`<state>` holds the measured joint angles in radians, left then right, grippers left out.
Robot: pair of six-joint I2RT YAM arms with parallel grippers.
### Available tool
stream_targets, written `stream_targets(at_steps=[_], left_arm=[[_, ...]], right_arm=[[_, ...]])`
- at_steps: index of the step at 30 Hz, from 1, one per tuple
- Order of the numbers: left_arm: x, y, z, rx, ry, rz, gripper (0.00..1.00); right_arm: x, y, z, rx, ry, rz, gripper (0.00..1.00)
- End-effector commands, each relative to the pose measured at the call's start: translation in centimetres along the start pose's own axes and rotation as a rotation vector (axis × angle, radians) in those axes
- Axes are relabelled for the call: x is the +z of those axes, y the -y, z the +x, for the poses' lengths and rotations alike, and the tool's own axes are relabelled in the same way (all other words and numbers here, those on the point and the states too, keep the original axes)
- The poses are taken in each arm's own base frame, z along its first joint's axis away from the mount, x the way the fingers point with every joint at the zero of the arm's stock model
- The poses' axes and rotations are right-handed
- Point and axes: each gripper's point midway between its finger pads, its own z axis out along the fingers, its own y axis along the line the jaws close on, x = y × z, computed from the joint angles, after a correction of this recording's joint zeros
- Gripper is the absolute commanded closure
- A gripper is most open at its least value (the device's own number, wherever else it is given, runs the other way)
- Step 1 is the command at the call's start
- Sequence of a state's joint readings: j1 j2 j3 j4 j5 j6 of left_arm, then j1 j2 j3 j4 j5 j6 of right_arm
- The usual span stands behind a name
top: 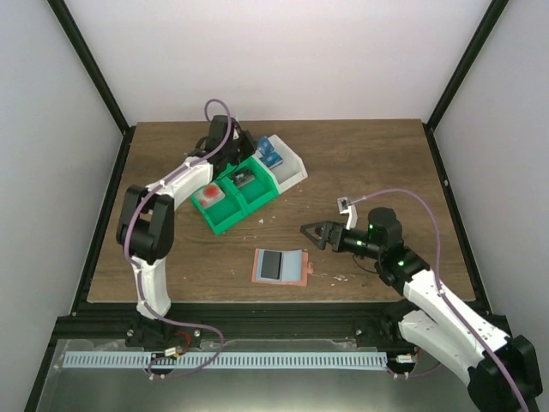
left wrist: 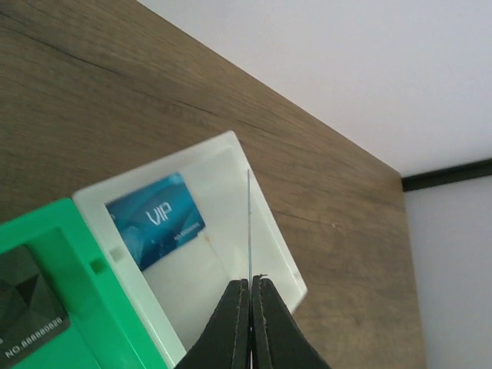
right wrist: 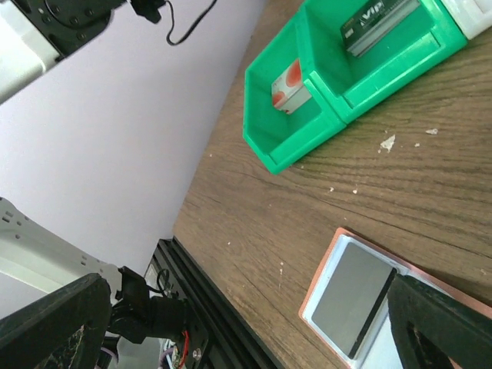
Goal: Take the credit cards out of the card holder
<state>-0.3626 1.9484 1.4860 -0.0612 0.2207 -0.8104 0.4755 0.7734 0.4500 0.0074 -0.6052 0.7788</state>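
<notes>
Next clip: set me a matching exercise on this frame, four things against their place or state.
Things:
1. blue VIP card
2. card holder
3. left gripper
4. right gripper

Places or states:
A. wide open, holding nothing
B. in the bin's white compartment
C. lying open on the table, grey card inside
D. shut on a thin card seen edge-on

Pairs: 1-B, 2-C, 3-D, 4-A.

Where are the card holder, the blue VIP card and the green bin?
card holder (top: 305, 269), top view, its right rim.
blue VIP card (left wrist: 156, 219), left wrist view, its face.
green bin (right wrist: 304, 146), right wrist view, outer wall.
</notes>
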Motion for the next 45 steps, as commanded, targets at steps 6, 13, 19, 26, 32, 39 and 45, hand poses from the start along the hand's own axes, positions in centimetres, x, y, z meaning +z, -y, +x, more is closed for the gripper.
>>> stream_targets(at_steps=[6,13,19,26,32,39,45], left_arm=[[2.6,-2.7,0.4,-0.093,-0.032,-0.12,1.0],[4.3,-3.7,1.1,-0.117,-0.057,-0.139,1.0],[5.7,-4.2,1.1,-0.13,-0.051,-0.148,1.0],[6.6,-4.6,1.4,-0.138,-0.053,-0.135,0.93],[6.7,-3.6,0.9,-0.116,-0.046,-0.09,0.79],[5.6,-2.3,-0.4,-0.069,-0.007,-0.077,0.68],[3.3,-0.8,-2.6,0.014,0.073,-0.081,0.55]], right_arm=[[0.7,-0.5,-1.3,-0.02,-0.002,0.001,0.0],[0.8,0.0,-1.4,-0.023,-0.003,0.028,0.0],[1.0,0.2,-1.4,-0.025,-0.004,0.035,0.0],[1.0,0.1,-2.2,-0.051,-0.003,0.07,0.0],[1.0,0.0,-2.4,-0.052,-0.004,0.071,0.0],[1.0,0.1,-2.2,-0.04,-0.015,0.079,0.0],[0.9,0.5,-1.8,-0.032,-0.027,0.097,0.0]])
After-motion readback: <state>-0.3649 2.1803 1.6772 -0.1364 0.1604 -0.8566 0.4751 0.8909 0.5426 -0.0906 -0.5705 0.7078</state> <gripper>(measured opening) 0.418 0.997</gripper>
